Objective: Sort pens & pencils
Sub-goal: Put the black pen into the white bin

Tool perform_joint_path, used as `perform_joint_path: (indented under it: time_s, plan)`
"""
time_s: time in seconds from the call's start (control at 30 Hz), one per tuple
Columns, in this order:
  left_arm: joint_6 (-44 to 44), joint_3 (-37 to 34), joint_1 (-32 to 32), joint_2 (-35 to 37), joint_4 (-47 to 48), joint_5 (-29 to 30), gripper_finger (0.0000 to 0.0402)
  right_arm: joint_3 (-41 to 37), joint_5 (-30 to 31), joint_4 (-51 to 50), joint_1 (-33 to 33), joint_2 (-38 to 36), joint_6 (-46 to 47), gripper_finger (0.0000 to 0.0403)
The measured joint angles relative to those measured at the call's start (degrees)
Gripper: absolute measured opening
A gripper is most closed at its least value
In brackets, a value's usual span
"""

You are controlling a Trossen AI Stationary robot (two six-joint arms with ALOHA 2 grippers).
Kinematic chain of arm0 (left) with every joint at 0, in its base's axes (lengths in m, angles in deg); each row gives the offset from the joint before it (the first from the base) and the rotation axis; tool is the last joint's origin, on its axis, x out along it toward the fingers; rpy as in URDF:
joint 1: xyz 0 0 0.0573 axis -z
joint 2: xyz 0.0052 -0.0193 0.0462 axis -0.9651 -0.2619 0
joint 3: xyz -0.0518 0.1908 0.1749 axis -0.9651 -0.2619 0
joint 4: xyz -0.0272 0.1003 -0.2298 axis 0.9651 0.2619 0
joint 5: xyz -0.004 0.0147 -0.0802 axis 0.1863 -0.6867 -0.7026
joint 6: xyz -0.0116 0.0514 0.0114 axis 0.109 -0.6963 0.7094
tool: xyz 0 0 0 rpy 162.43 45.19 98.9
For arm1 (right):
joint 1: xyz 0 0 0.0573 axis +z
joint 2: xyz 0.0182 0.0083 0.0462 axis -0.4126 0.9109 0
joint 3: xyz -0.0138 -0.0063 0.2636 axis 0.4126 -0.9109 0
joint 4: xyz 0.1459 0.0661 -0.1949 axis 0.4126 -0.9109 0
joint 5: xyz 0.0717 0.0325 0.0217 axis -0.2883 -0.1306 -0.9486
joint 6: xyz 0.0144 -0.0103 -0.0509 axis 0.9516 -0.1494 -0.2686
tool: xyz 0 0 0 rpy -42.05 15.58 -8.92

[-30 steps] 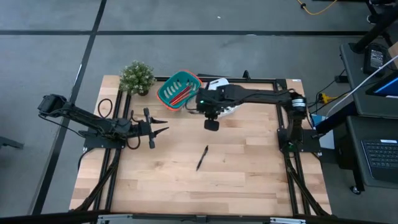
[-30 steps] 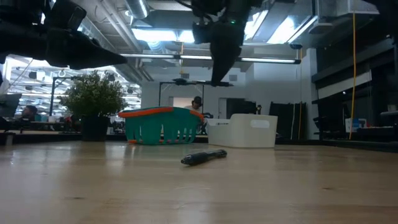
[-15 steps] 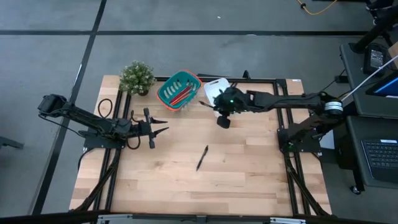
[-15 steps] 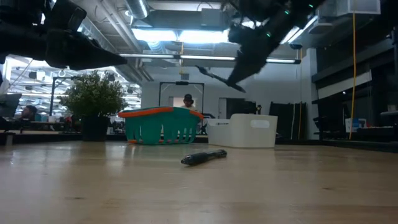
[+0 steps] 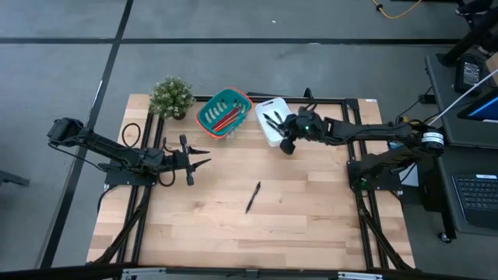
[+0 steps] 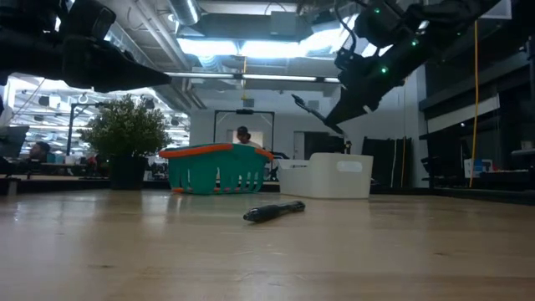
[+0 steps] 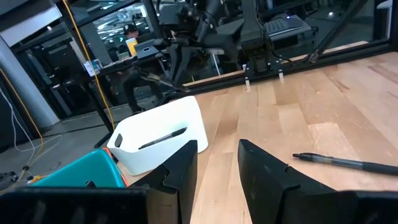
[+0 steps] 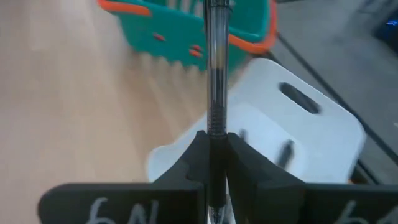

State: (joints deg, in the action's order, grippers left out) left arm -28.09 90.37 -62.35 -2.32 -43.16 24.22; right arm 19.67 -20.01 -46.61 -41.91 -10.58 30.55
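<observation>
Pens first: one pen (image 8: 214, 87), slim with a clear barrel and dark core, is pinched between the fingers of the right gripper (image 5: 282, 124), which hangs above the white bin (image 5: 269, 132) at the table's far edge; in the low view the pen juts from the gripper up over the bin. More dark pens (image 5: 271, 120) lie inside that white bin, at least two seen from above and one along its inner wall in the left wrist view. One stray pen (image 5: 253, 197), black all over, lies flat on the bare wooden table (image 5: 311, 218) near its middle, well apart from both bins and both arms. Just beside the white bin stands the teal basket (image 5: 212, 109) with an orange rim, holding red pencils (image 5: 226, 118) laid together at a slant. A small potted plant (image 5: 170, 96) sits at the far left corner, beside the basket. Left gripper (image 5: 201, 161) hovers over the table's left side, fingers spread apart and empty, pointing toward the middle.
</observation>
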Motion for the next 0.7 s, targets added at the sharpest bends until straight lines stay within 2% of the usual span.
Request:
perform_joint_path:
  time_s: [0.2, 0.33, 0.47, 0.7]
  plan:
    - [0.3, 0.0, 0.0, 0.0, -0.3, 0.0, 0.011, -0.3, 9.1, 0.2, 0.0, 0.3, 4.2, 0.0031]
    - [1.5, 0.0, 0.0, 0.0, -0.3, 0.0, 0.011, -0.3, 10.1, 0.6, -0.1, 0.3, 4.3, 0.0031]
    - [1.4, 0.0, 0.0, 0.0, -0.3, 0.0, 0.011, -0.3, 8.0, 0.6, -0.4, 0.3, 4.5, 0.0031]
    - [1.5, 0.0, 0.0, 0.0, -0.3, 0.0, 0.011, 0.3, -0.8, -2.7, -4.3, 0.3, 7.7, 0.0031]
